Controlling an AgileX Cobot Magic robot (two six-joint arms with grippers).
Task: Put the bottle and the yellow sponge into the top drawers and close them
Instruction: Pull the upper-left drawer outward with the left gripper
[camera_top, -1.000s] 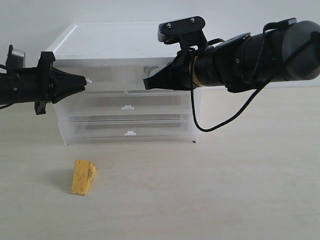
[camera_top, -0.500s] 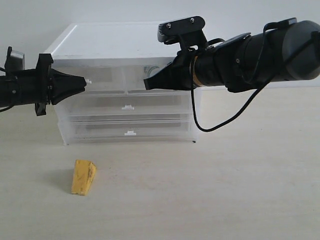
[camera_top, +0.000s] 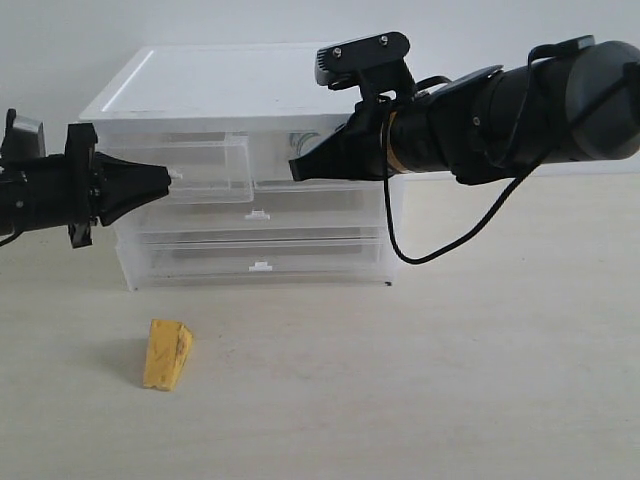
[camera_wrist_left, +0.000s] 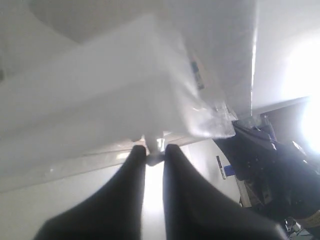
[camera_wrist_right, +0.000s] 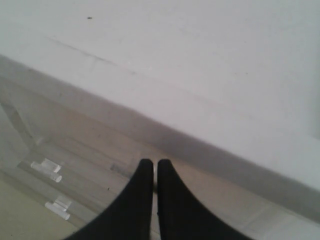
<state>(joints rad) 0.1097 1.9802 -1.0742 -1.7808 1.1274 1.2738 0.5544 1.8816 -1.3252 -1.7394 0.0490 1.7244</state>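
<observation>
The yellow sponge (camera_top: 167, 354) stands on the table in front of the cabinet, left of centre. My left gripper (camera_top: 170, 175) (camera_wrist_left: 155, 150) is shut on the white tab handle (camera_wrist_left: 156, 145) of the top left drawer (camera_top: 205, 165), which is pulled partly out. My right gripper (camera_top: 293, 168) (camera_wrist_right: 155, 164) is shut in front of the top right drawer (camera_top: 330, 150), which is pushed in. I cannot tell whether it touches that drawer. A faint shape (camera_top: 300, 143) shows behind that drawer's front. The bottle is not clearly in view.
The white-topped cabinet (camera_top: 230, 85) stands at the back of the wooden table (camera_top: 450, 380). Its two full-width lower drawers (camera_top: 300, 215) are shut. The right arm's black cable (camera_top: 400, 250) hangs down past the cabinet's right corner.
My left gripper has drawn toward the fixed camera with the tab handle in it, and the top left drawer has slid out of the cabinet. The right arm and sponge have not moved.
</observation>
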